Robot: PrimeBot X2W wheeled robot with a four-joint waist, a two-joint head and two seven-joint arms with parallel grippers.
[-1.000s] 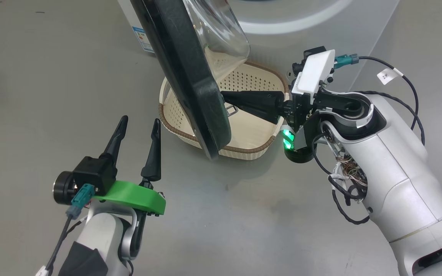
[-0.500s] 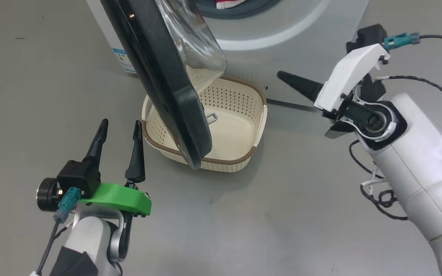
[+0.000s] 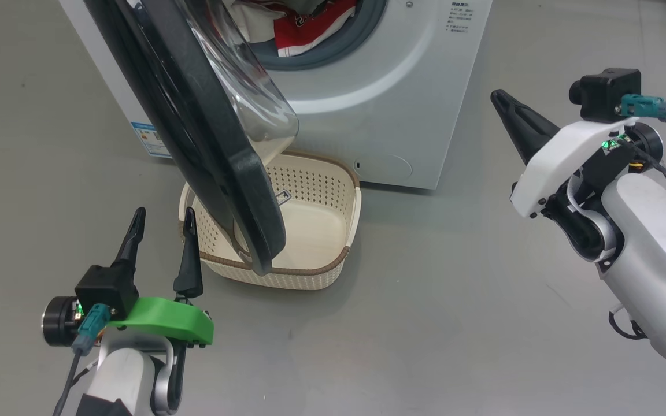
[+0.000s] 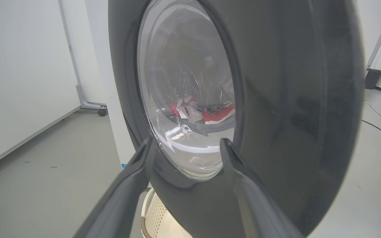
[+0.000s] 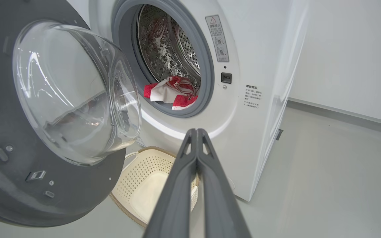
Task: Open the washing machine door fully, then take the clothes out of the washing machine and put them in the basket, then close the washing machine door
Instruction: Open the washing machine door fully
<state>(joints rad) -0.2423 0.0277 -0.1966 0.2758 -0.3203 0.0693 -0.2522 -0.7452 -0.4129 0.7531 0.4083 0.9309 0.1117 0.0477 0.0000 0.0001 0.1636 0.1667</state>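
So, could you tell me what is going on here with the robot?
The robot is emptying the washing machine. The door hangs open above the basket, which looks empty, and the red and white clothes lie in the drum. The left claw is open beside the door's edge; the right claw is shut and holds nothing.

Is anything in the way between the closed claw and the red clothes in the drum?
Nothing visible does. The shut right gripper points at the clothes lying in the washing machine, with open air between. The washing machine door stands open off to the side, over part of the basket.
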